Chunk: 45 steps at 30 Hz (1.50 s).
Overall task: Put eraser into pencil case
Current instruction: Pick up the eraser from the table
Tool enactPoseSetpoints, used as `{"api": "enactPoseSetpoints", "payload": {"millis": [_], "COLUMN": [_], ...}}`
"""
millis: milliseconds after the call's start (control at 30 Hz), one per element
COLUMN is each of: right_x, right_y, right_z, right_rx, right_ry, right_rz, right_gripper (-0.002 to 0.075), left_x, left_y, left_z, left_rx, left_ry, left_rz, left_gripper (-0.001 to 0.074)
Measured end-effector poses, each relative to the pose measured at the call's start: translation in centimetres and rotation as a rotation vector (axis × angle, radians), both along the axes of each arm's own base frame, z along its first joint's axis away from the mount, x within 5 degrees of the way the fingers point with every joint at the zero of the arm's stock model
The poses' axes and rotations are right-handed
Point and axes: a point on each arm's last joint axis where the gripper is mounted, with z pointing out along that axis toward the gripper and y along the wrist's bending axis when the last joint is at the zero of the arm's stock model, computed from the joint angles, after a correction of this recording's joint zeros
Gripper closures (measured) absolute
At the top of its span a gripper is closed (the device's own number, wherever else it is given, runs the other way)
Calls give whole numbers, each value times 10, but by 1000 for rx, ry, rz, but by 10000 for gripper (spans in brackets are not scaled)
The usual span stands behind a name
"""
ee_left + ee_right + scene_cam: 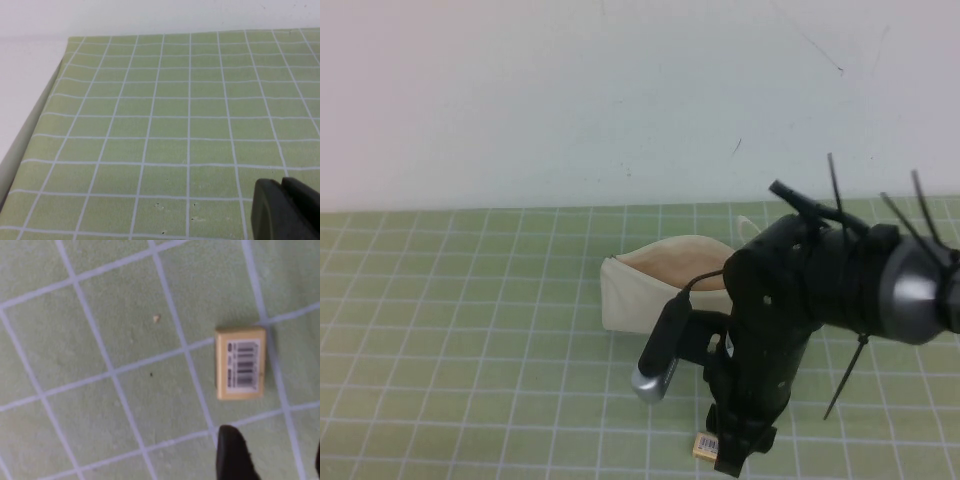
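Observation:
The eraser (706, 445) is a tiny tan block with a barcode label. It lies flat on the green grid mat near the front edge, and it also shows in the right wrist view (240, 363). My right gripper (270, 452) is open and empty, hanging just above the mat with the eraser a short way beyond its fingertips. In the high view the right gripper (735, 455) points down right beside the eraser. The cream-white pencil case (655, 285) lies behind the right arm, its mouth open and its beige lining showing. My left gripper (287, 210) is shut and empty over bare mat.
The green grid mat (470, 330) covers the table up to a white wall behind. The mat's edge shows in the left wrist view (45, 105). The right arm hides the pencil case's right end.

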Motion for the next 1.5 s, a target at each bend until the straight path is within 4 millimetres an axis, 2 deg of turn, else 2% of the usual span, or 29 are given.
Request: {"api": "enactPoseSetpoints", "payload": {"millis": [167, 433, 667, 767, 867, 1067, 1200, 1500], "right_x": [3, 1, 2, 2, 2, -1, -7, -10], "right_y": [5, 17, 21, 21, 21, 17, 13, 3], "right_z": [-16, -22, -40, -40, -40, -39, -21, 67], "right_rx": [4, 56, 41, 39, 39, 8, -4, 160], "right_ry": [18, 0, 19, 20, 23, 58, 74, -154], "right_rz": [-11, -7, -7, -7, -24, -114, -127, -99], "right_gripper": [377, 376, 379, 420, 510, 517, 517, 517], "left_x": [0, 0, 0, 0, 0, 0, 0, 0], "left_y": [0, 0, 0, 0, 0, 0, 0, 0], "left_z": [0, 0, 0, 0, 0, 0, 0, 0], "left_rx": [0, 0, 0, 0, 0, 0, 0, 0], "left_ry": [0, 0, 0, 0, 0, 0, 0, 0], "left_rz": [0, 0, 0, 0, 0, 0, 0, 0], "left_gripper": [736, 736, 736, 736, 736, 736, 736, 736]}}
